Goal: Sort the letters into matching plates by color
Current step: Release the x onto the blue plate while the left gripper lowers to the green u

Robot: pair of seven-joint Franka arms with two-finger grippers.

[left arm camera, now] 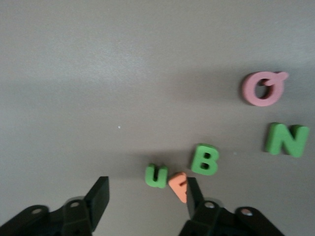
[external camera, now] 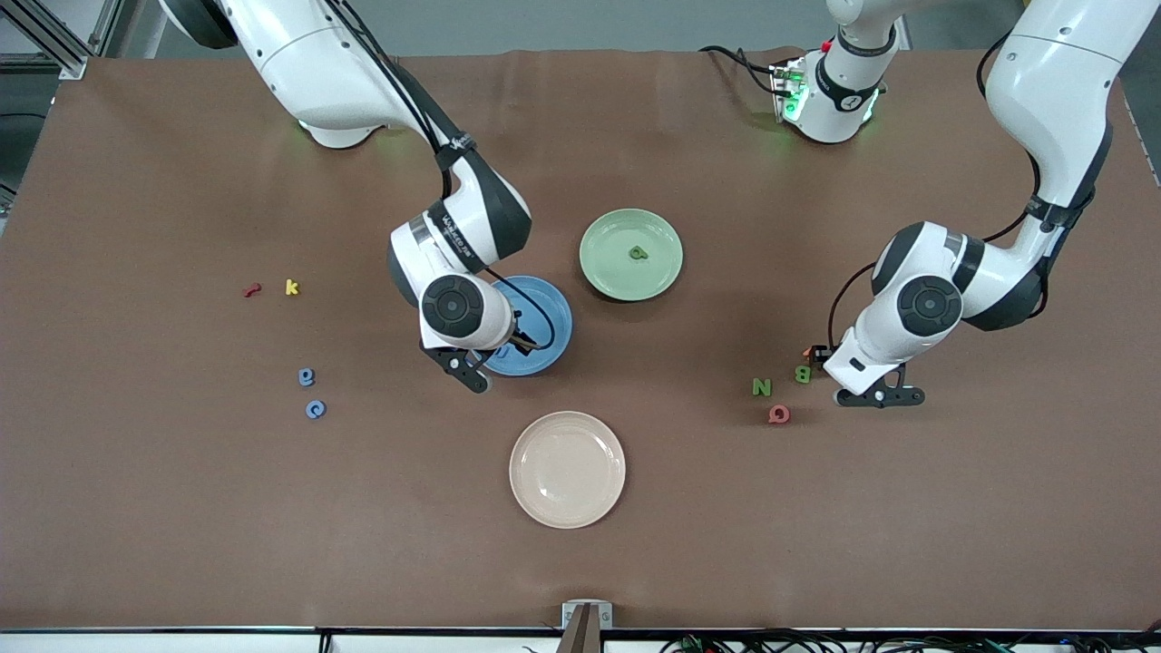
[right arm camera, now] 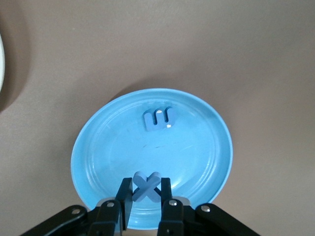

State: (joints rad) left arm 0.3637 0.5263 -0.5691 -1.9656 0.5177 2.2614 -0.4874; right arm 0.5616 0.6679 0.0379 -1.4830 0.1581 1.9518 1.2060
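Right pincer [right arm camera: 146, 196] clamps light, apparently soft X [right arm camera: 145, 186] by its flanks over blue plate [right arm camera: 206, 162]; left pincer [left arm camera: 147, 194], part-open, empty.

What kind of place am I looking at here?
Probably a robotics lab bench: two white arms are mounted at a brown-covered table set with toy letters and a blue plate, with aluminium framing at one corner.

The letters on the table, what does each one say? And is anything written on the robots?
"B": green letter.
"N": green letter.
"U": green letter.
"Q": pink letter.
"k": yellow letter.
"X": blue letter held over the blue plate.
Band text on the right arm: too small to read.
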